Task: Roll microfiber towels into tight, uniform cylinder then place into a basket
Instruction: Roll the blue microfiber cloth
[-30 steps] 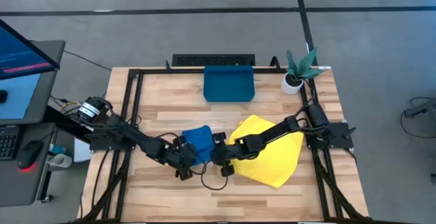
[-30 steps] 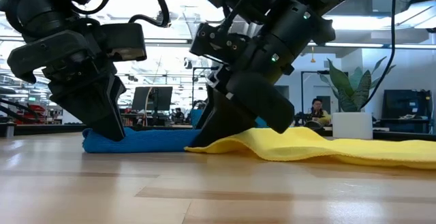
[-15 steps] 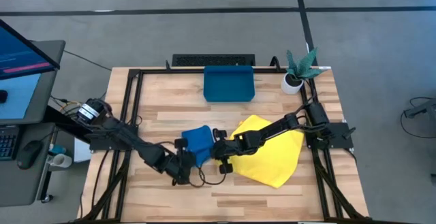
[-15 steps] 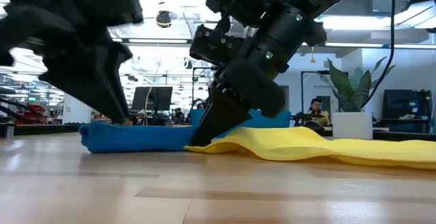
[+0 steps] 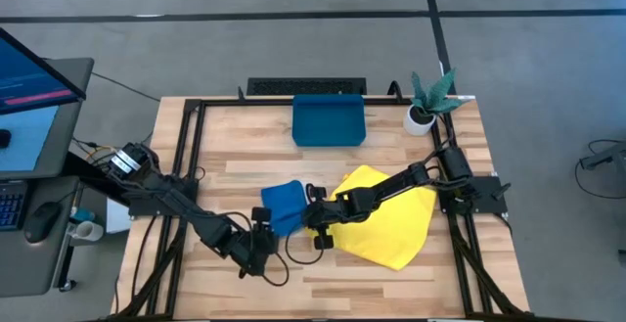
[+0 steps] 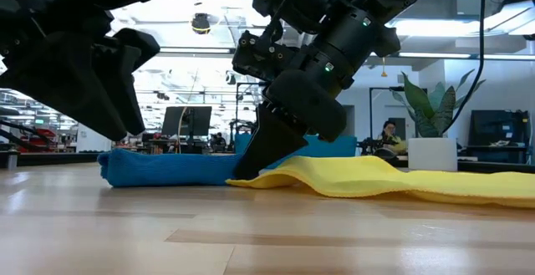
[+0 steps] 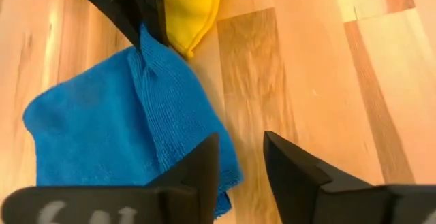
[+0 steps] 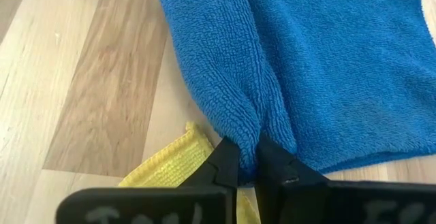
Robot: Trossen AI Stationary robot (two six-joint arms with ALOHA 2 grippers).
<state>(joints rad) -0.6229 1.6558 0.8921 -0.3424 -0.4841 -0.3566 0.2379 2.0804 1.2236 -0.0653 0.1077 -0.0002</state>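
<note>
The blue towel (image 8: 300, 67), lying crumpled and flat on the table (image 5: 391, 293), is pinched at its edge by the right gripper (image 8: 246, 161), jaws closed. The left gripper (image 7: 242, 166), jaws slightly parted and empty, is just beside its corner.

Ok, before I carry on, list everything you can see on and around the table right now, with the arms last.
Blue towel: one, royal blue, folded, mid-table.
Yellow towel: one, bright yellow, spread flat to the right of the blue one, under the right arm.
Basket: one, dark teal, empty, far edge of the table.
Potted plant: one, green in a white pot, far right corner.
Monitor: one, lit screen, left of the table.
Person: one, seated far behind the table in the low view.
Left pincer: open, off the near edge of the blue towel, holding nothing.
Right pincer: shut on a pinched fold of the blue towel, beside the yellow towel's corner.
</note>
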